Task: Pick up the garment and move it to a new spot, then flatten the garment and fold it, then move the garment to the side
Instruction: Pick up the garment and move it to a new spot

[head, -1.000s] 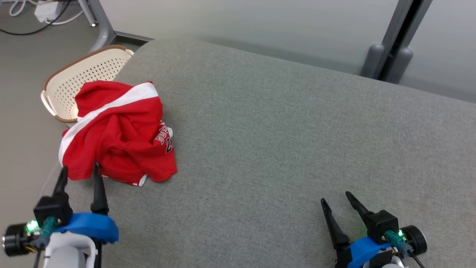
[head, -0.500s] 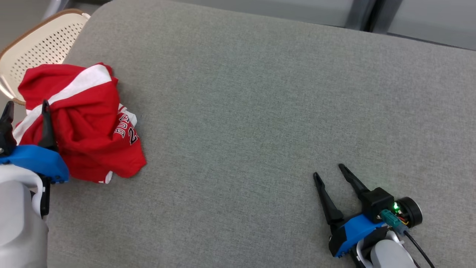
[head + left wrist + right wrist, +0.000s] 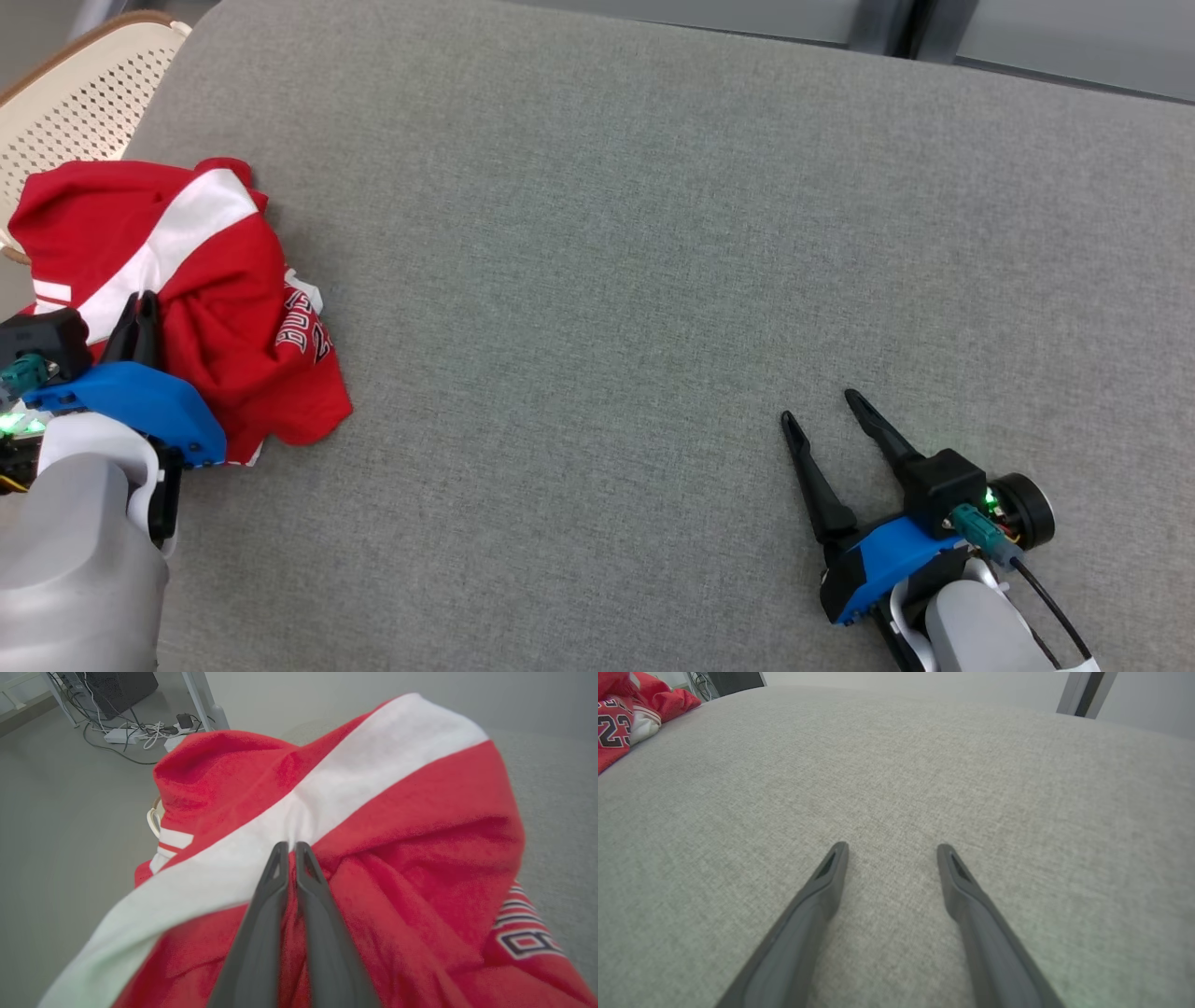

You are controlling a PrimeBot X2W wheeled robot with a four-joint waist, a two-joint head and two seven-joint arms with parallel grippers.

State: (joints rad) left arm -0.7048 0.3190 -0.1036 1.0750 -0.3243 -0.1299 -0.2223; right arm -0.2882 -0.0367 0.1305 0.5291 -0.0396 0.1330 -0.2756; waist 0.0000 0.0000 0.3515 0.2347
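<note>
Where the grey cushion (image 3: 607, 233) rounds off at its left edge, the garment (image 3: 215, 280) lies in a crumpled heap: red cloth, a broad white stripe (image 3: 177, 233) running across the top, and a patch of lettering and numerals turned toward the open cushion. It sits on the cushion, not in any container. The left gripper (image 3: 140, 322) is on the near side of the heap, its two dark fingers drawn almost together. In the left wrist view the fingertips (image 3: 280, 851) meet on a pinched fold right where the white stripe borders the red, with cloth in the narrow gap between them, so it has hold of the garment (image 3: 420, 835). Beyond the heap, off the cushion's corner, stands a cream perforated basket (image 3: 65, 103) with a brown rim. The part of its inside that shows is bare perforated wall. The garment's far edge overlaps the basket's rim in the head view; cannot tell whether they touch. The right gripper (image 3: 822, 411) is well apart, low on the right of the cushion, fingers spread wide and holding nothing, tips just above or on the fabric (image 3: 892, 847). Cables (image 3: 135, 732) lie on the floor (image 3: 56, 812) behind.
</note>
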